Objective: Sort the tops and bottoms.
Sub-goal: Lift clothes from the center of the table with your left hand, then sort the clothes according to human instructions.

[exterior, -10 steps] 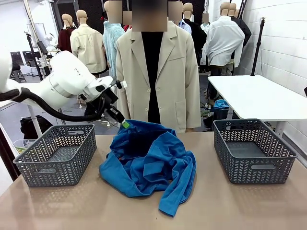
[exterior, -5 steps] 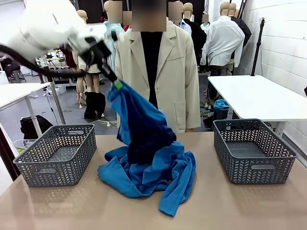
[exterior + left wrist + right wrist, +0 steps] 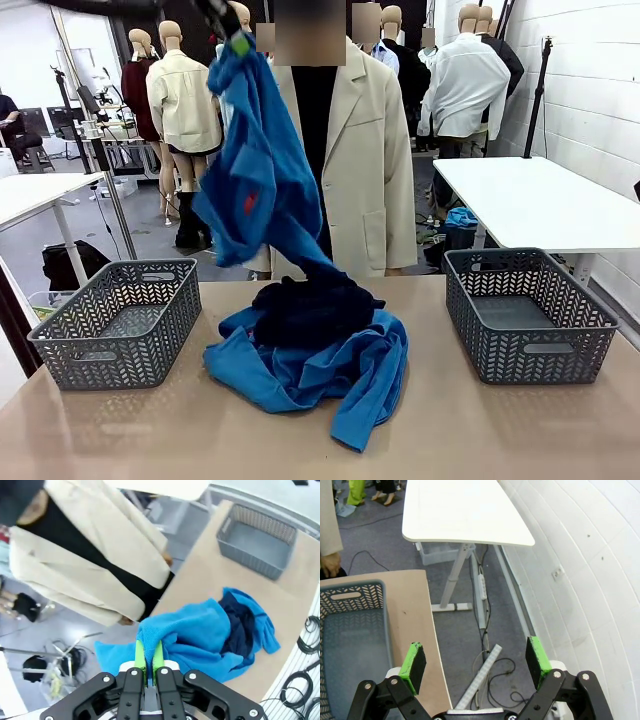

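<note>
My left gripper (image 3: 239, 42) is high above the table, shut on the edge of a bright blue top (image 3: 258, 180) that hangs down from it, its lower end still reaching the pile. In the left wrist view the green fingertips (image 3: 148, 655) pinch that blue fabric (image 3: 152, 632). A dark navy bottom (image 3: 315, 310) lies bunched on the other blue tops (image 3: 310, 375) at the table's middle, and shows far below as dark cloth (image 3: 242, 625). My right gripper (image 3: 476, 659) is open with nothing in it, beyond the table's right edge, above the floor.
A grey basket (image 3: 118, 322) stands at the left and another grey basket (image 3: 530, 312) at the right, both bare inside. A person in a beige jacket (image 3: 360, 150) stands at the far edge. A white table (image 3: 540, 200) is behind on the right.
My left arm has risen from just above the pile to the top of the picture, drawing one blue top up with it and uncovering the navy bottom.
</note>
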`<state>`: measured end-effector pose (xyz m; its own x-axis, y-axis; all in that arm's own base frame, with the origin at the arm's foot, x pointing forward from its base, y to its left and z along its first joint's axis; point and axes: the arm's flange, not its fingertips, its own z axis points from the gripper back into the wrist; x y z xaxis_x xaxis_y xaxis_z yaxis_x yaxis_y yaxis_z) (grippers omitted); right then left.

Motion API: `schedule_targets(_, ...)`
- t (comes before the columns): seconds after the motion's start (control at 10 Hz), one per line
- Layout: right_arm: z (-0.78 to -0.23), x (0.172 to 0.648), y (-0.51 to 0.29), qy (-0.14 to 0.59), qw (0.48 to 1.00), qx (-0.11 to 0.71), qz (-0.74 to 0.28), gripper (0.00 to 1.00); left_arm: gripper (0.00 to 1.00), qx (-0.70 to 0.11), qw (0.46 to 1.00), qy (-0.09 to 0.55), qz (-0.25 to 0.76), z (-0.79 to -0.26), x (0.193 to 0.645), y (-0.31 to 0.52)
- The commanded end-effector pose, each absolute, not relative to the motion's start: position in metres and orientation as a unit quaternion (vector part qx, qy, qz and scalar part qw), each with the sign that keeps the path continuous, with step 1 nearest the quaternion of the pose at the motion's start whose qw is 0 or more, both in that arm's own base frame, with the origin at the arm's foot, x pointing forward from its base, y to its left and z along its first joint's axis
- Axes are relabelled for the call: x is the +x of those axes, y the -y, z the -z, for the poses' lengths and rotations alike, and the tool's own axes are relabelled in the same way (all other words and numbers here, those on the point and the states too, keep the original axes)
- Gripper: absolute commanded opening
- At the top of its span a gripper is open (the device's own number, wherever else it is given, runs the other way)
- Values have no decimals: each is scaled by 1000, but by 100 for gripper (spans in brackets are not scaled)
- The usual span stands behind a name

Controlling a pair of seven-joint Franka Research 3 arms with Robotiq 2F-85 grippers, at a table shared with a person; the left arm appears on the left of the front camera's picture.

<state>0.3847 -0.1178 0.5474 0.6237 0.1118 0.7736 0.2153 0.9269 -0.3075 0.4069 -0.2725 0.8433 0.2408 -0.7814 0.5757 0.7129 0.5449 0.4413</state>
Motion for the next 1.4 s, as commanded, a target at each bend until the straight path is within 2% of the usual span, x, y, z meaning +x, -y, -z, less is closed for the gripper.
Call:
schedule_targets(0.0,-546,385,116,430,881,-195,22,100,0,67,781,416,461,-899,383,307)
schedule_targets(0.2,-546,385,116,430,881,-195,22,100,0,85,769,476,418,-947,343,331)
schedule_targets(0.6,-546,385,116,430,881,-195,22,100,0,109,740,556,362,-1014,276,349)
schedule_targets(0.7,-546,385,116,430,881,-195,22,100,0,112,741,551,366,-1012,271,349)
schedule_targets(0.8,-546,385,116,430,881,-195,22,100,0,93,746,536,384,-984,278,329)
schedule_targets(1.3,-546,385,116,430,881,-195,22,100,0,93,746,536,384,-984,278,329)
